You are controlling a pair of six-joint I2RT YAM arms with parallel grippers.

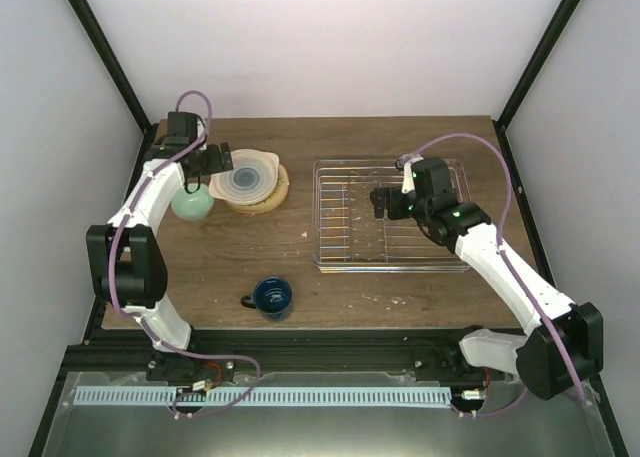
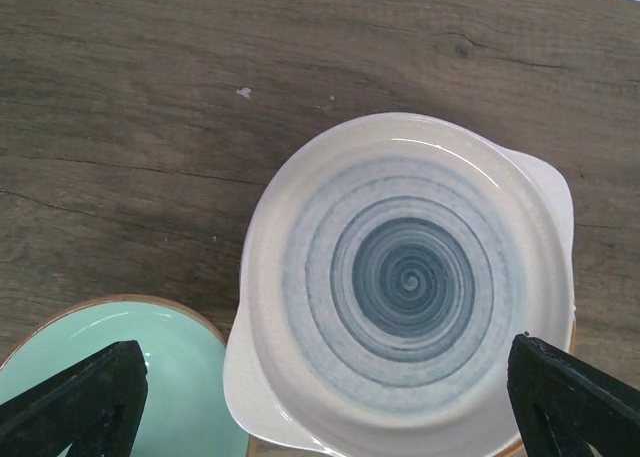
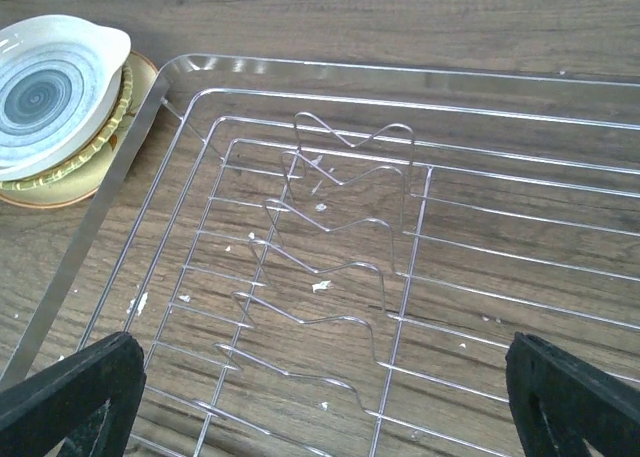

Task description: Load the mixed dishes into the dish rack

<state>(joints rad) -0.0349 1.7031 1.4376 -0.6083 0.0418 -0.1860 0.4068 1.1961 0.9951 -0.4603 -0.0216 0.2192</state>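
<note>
Above the plates, left gripper hovers, jaws wide.

The left arm rises from the near edge of the tabletop, folds at the elbow and reaches toward the far-left corner. Its left gripper points down, jaws spread wide and empty. The right arm stretches from the near-right corner inward, and the right gripper likewise faces down, jaws wide apart, holding nothing.

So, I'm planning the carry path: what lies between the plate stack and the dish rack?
Nothing: only a bare strip of wooden table separates the plate stack from the dish rack, shown in the top view.
</note>
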